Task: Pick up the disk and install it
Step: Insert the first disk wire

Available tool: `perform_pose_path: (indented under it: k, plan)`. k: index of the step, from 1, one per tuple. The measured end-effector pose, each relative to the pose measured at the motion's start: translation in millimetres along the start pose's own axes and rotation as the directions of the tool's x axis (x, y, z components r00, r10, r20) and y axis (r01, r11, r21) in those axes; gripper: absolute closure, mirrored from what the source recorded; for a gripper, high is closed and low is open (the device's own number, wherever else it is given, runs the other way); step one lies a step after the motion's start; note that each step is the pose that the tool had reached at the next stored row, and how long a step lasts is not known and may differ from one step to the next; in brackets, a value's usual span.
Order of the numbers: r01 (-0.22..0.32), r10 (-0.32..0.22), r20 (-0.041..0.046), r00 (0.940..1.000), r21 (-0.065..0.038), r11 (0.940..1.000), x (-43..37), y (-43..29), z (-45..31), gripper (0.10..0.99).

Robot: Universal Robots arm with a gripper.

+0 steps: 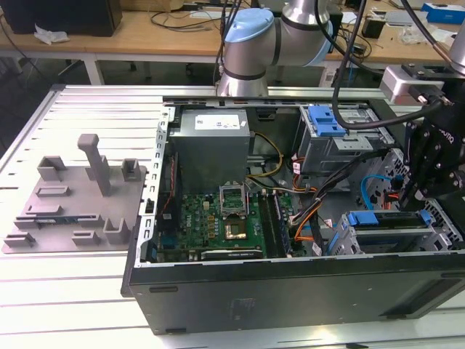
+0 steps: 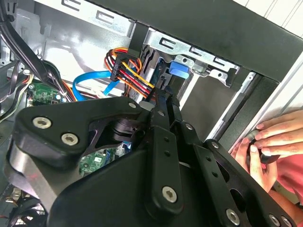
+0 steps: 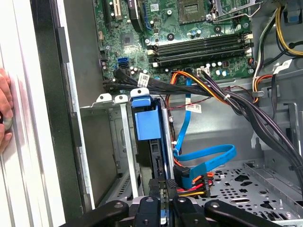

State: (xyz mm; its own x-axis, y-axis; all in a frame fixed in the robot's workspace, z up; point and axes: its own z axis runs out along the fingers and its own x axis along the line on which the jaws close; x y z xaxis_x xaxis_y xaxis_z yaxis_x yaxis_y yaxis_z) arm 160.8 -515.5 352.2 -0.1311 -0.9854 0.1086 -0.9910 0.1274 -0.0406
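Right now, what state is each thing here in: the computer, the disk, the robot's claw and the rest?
computer case: lying on its side, open.
disk: standing on edge in the drive cage.
gripper: low in the case, at the disk's end.
blue cable: looped beside the disk.
hand: away from the case's outer side.
grey tray: flat on the table, beside the case.

Claw [image 2: 163,98] at drive bay [image 2: 208,57], blue-framed disk [image 2: 179,71] in slot, cable bundle [image 2: 130,75] beside it, hand [image 2: 267,142] well beyond case [image 2: 227,28] edge
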Motion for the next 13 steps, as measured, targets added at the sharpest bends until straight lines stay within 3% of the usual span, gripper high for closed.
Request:
perform_pose_path:
  k: [13]
  plan:
    - [0.000, 0.000, 0.0000, 1.0000, 0.000, 1.0000, -0.3, 0.1, 3.0, 0.922]
